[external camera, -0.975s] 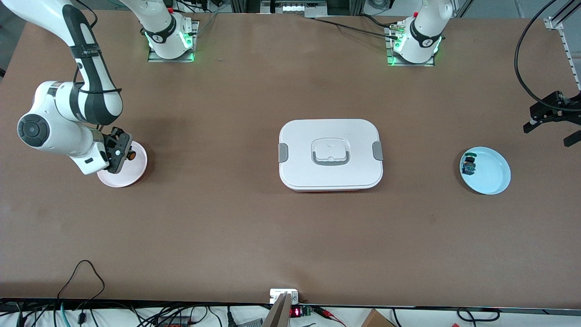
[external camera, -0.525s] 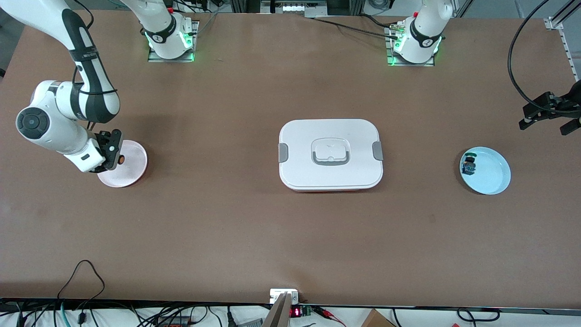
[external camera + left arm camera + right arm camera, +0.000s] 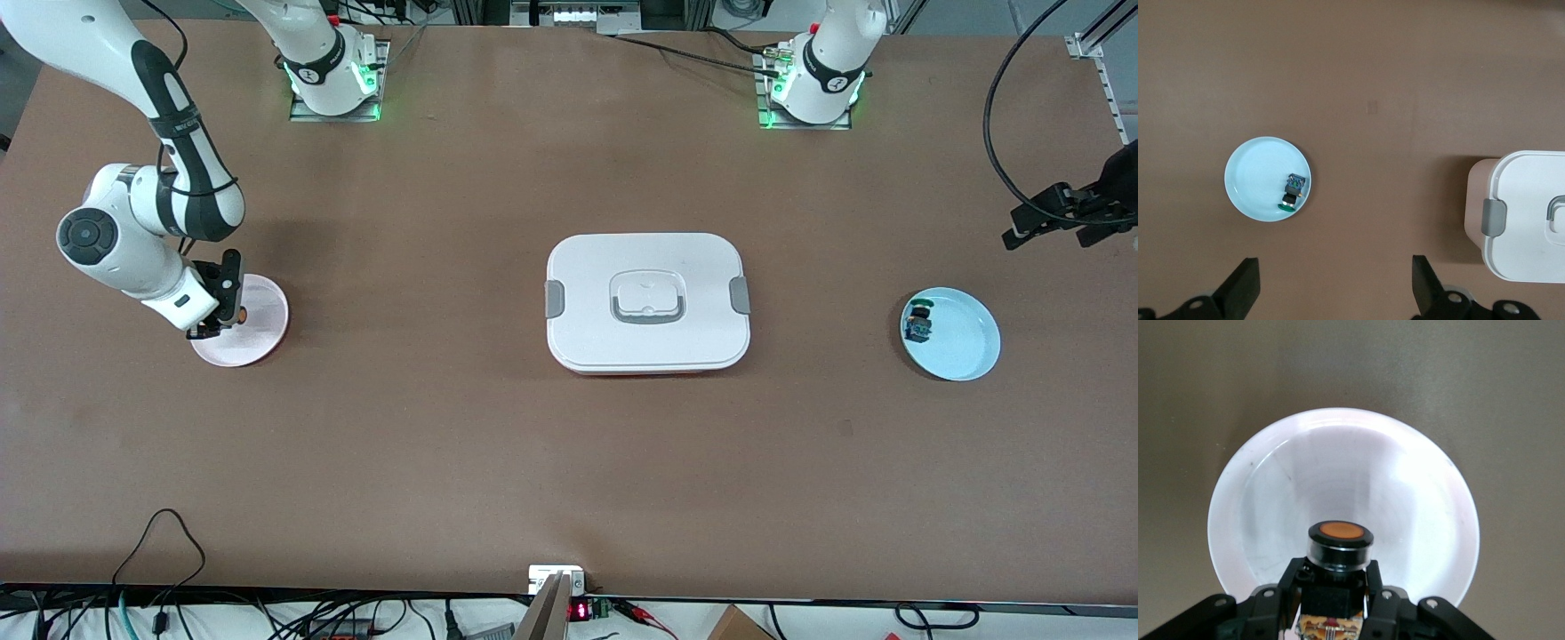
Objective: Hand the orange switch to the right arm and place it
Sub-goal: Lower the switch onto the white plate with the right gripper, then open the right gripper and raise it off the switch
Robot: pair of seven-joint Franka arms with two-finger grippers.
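Note:
My right gripper (image 3: 224, 311) is shut on the orange switch (image 3: 240, 313) and holds it over the pink plate (image 3: 262, 333) at the right arm's end of the table. In the right wrist view the switch (image 3: 1338, 543) shows its round orange cap and black body clamped between the jaws, above the plate (image 3: 1418, 500). My left gripper (image 3: 1058, 218) is open and empty, up in the air at the left arm's end, off the blue plate (image 3: 965, 342). The left wrist view shows its black fingertips (image 3: 1241, 290) spread wide.
A white lidded box (image 3: 647, 302) with grey latches sits mid-table; it also shows in the left wrist view (image 3: 1528, 220). The blue plate (image 3: 1255, 180) holds a green-capped switch with a blue body (image 3: 917, 324), which also shows in the left wrist view (image 3: 1293, 190).
My right gripper has turned and shifted over the pink plate with the orange switch still in it. My left gripper has shifted a little sideways at about the same height.

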